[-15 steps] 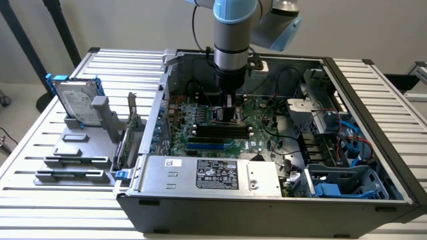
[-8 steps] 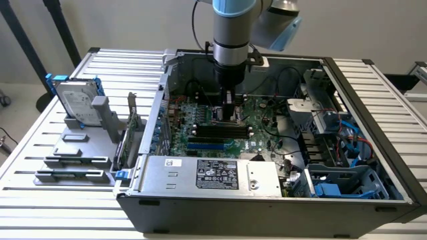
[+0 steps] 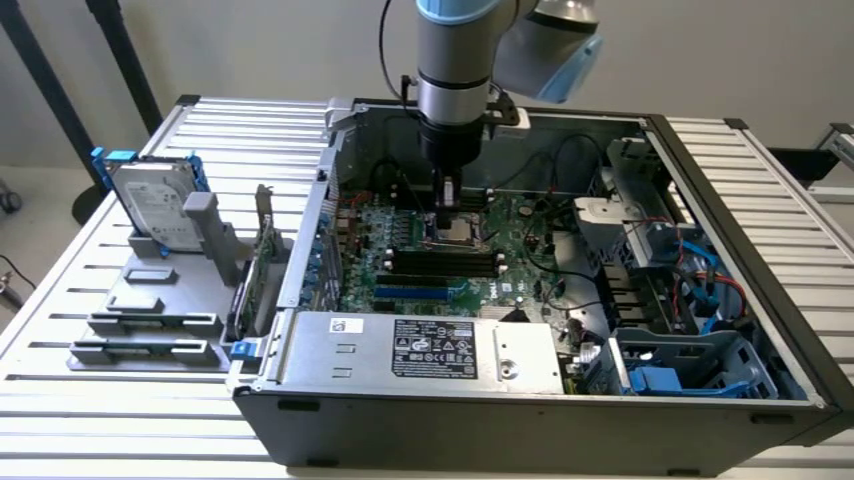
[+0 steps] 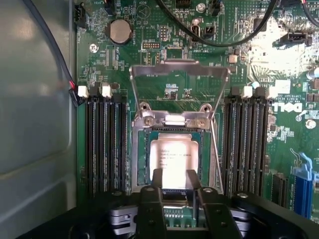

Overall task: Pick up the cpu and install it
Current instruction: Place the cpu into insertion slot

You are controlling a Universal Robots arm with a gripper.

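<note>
The cpu (image 4: 174,157), a small square chip with a silvery top, lies flat in the motherboard socket (image 4: 142,164). The socket's metal load frame (image 4: 179,74) is flipped up away from it. My gripper (image 4: 174,180) hangs straight down over the chip's near edge. Its two dark fingers (image 4: 157,178) stand a narrow gap apart, and the chip's bright top shows between them. Nothing is held. In the exterior view the gripper (image 3: 449,208) reaches down into the open computer case just above the cpu (image 3: 457,233).
Black memory slots (image 4: 104,144) flank the socket on both sides. Cables (image 4: 234,35) loop across the board. The grey power supply box (image 3: 427,350) sits at the case's front. At the exterior view's left, a silver hard drive (image 3: 154,205) stands on a grey holder (image 3: 160,300).
</note>
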